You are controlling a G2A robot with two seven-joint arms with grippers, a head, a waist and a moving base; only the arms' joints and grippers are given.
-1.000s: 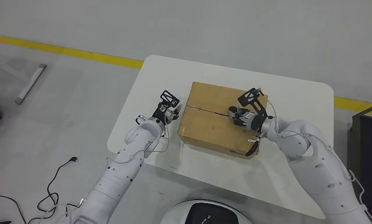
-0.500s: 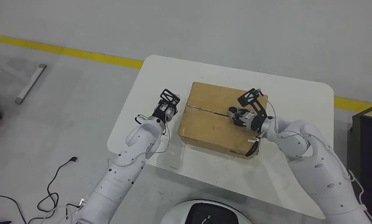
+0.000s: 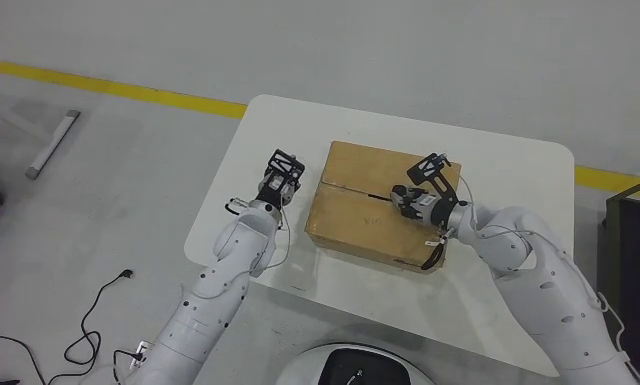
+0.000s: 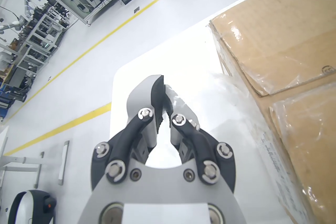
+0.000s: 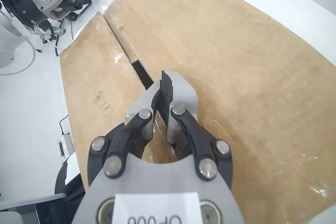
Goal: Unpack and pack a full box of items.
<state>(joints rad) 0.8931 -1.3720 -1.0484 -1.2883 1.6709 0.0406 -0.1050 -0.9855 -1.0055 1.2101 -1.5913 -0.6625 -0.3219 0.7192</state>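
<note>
the left gripper (image 4: 164,93) is pinched closed on a strip of clear tape (image 4: 181,103). it hangs well above the white table (image 4: 170,51), beside the short end of the cardboard box (image 4: 283,46). the tape runs from its fingertips across to the box's end face.

the right gripper (image 5: 163,91) sits on top of the box with its fingers pressed together, right at the centre seam (image 5: 139,72). a short dark gap shows there between the two top flaps. whether any tape is caught between its fingers cannot be told.

seen from above, the box stands in the middle of the table, with one gripper at its end and the other over its lid.

judging by this, the task is at its very start. the seal looks partly peeled, but both flaps lie flat and shut and nothing has been unpacked yet. left to do: clear the rest of the tape, fold the flaps open, lift everything out, then pack it back in.
</note>
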